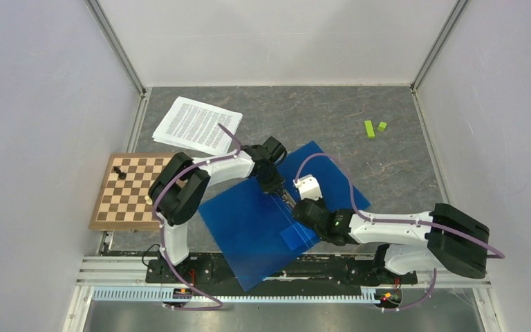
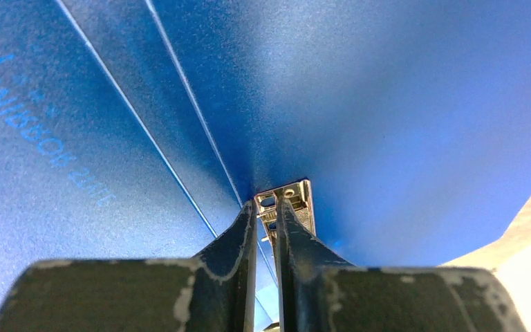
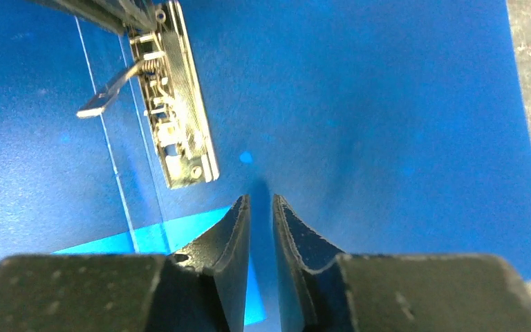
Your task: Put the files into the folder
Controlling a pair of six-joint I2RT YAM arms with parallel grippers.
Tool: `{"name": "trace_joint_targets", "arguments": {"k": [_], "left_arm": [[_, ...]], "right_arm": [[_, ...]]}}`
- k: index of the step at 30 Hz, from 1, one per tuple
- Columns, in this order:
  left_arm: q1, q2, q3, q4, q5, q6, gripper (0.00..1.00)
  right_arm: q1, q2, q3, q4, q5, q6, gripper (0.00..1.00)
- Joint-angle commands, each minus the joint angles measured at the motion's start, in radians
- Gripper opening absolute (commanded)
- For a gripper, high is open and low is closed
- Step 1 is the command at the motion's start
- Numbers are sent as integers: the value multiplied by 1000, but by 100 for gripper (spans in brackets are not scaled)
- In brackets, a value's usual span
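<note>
Folder (image 1: 249,228), overhead view: lying opened flat and skewed on the grey table (image 1: 387,173), near corner reaching over the rail (image 1: 110,266) at the arm bases. Files (image 1: 197,124) sitting outside it, close by at the back left, just beyond the chessboard (image 1: 135,190). Left gripper (image 1: 277,188) and right gripper (image 1: 296,205) facing each other nose to nose over the middle of the folder, at the metal clip (image 1: 287,197). Two green blocks (image 1: 369,128) lying far right. Switching to left wrist: fingers (image 2: 238,235) standing almost together, thin slit showing between them, tips sitting at the end of the clip (image 2: 292,194); not possible to tell whether pinching it or only resting against it. Blue cover (image 2: 387,104) filling nearly everything beyond. Switching to right wrist: fingers (image 3: 231,228) standing slightly parted, gripping nothing, blue showing through the gap, tips pointing at the inner cover (image 3: 387,104) just beside the clip's near end (image 3: 190,166). Lever (image 3: 107,97) sticking out raised from the clip's side.
</note>
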Motion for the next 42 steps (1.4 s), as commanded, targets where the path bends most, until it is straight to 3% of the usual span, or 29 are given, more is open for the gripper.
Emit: {"name": "trace_joint_targets", "arguments": {"k": [1, 6, 14, 18, 22, 25, 27, 42], "left_arm": [[4, 151, 48, -232, -248, 230, 2], [4, 207, 278, -286, -273, 277, 2], [4, 219, 481, -362, -276, 347, 3], [4, 176, 542, -383, -267, 378, 13], [5, 132, 612, -423, -270, 418, 32], [13, 84, 636, -434, -270, 446, 46], [25, 62, 651, -454, -269, 461, 49], [177, -225, 440, -482, -331, 496, 50]], "right_arm": [[-75, -36, 47, 106, -98, -78, 21], [-181, -64, 53, 192, -297, -117, 24], [-199, -98, 32, 257, -461, -105, 25], [-208, -105, 9, 321, -530, -59, 26], [-210, -63, 15, 395, -605, -30, 25], [-211, -27, 43, 412, -613, -21, 24], [-216, -8, 50, 433, -617, -14, 25], [-381, 337, 296, 516, -704, -17, 23]]}}
